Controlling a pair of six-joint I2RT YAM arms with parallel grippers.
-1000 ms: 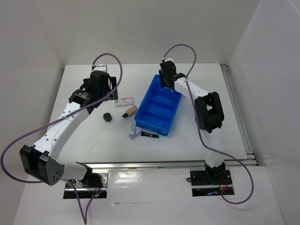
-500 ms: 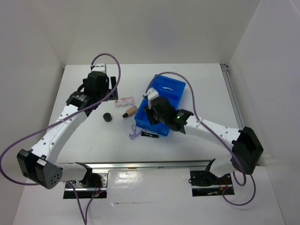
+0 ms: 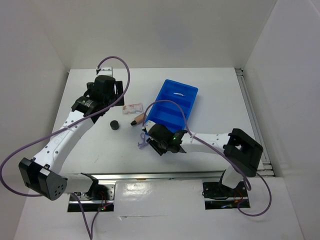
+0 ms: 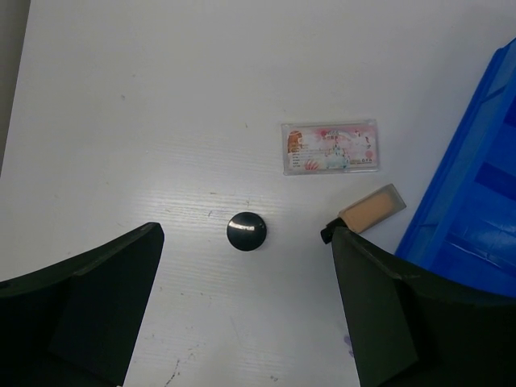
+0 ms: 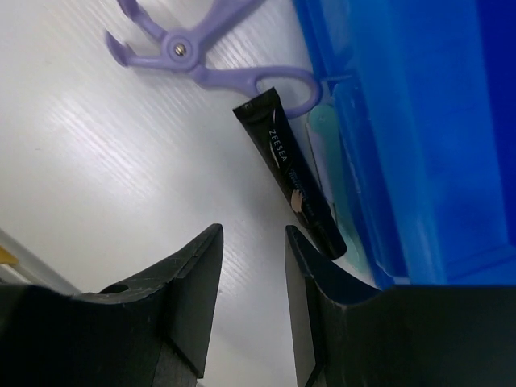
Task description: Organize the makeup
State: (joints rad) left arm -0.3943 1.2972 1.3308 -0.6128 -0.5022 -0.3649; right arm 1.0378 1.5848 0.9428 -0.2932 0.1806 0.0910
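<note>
My left gripper (image 3: pixel 114 96) is open and empty, high over the table (image 4: pixel 246 322). Below it lie a black round pot (image 4: pixel 246 231), a pinkish flat packet (image 4: pixel 329 147) and a tan tube with a black tip (image 4: pixel 367 212). My right gripper (image 3: pixel 156 145) is open with a narrow gap and empty (image 5: pixel 251 234). It hangs low by the near left corner of the blue tray (image 5: pixel 419 121). A slim dark stick (image 5: pixel 294 185) lies just beyond its fingertips, against the tray wall. A purple eyelash curler lies past the stick. A silvery stick (image 3: pixel 177 93) lies in the tray's far compartment.
The blue divided tray (image 3: pixel 186 106) stands in the middle of the white table, its other compartments bare. From above, the pot (image 3: pixel 115 125), the tan tube (image 3: pixel 138 120) and the packet (image 3: pixel 133 108) lie left of the tray. White walls close in the back and sides.
My right arm has swung from the tray's far end down to its near left corner, over the dark stick. My left arm has hardly moved.
</note>
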